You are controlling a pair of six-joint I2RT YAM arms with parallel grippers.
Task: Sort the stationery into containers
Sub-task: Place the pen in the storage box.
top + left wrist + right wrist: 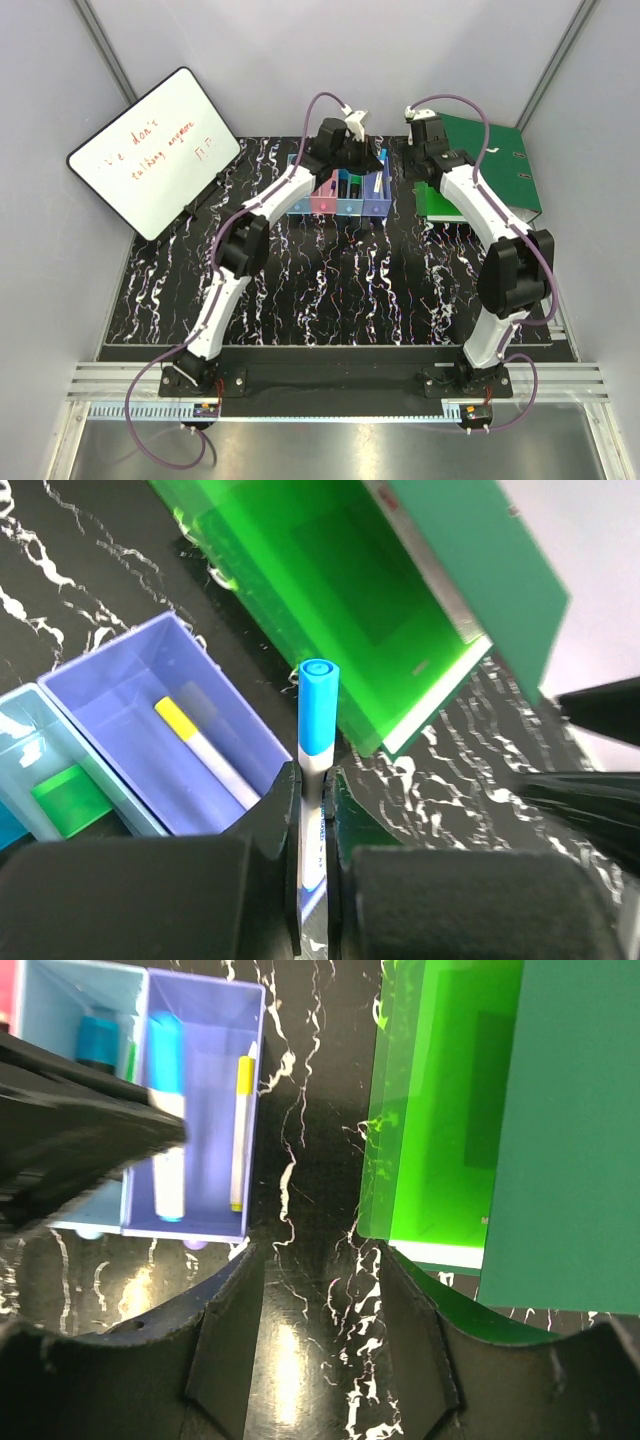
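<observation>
My left gripper (315,815) is shut on a slim white marker with a blue cap (317,715), whose cap points away from the fingers. It hangs over the purple-blue bin (120,685), the right end of the row of containers (338,196). A yellow-capped marker (205,750) lies inside that bin. The light blue bin beside it holds a green-capped (68,798) and a blue-capped black marker. My right gripper (318,1300) is open over the bare black table, between the purple-blue bin (205,1070) and the green binder (450,1110).
Green ring binders (490,170) lie at the back right, close to the bins and to both grippers. A whiteboard with red writing (155,150) leans at the back left. The black marbled tabletop (330,290) spreads in front of the bins.
</observation>
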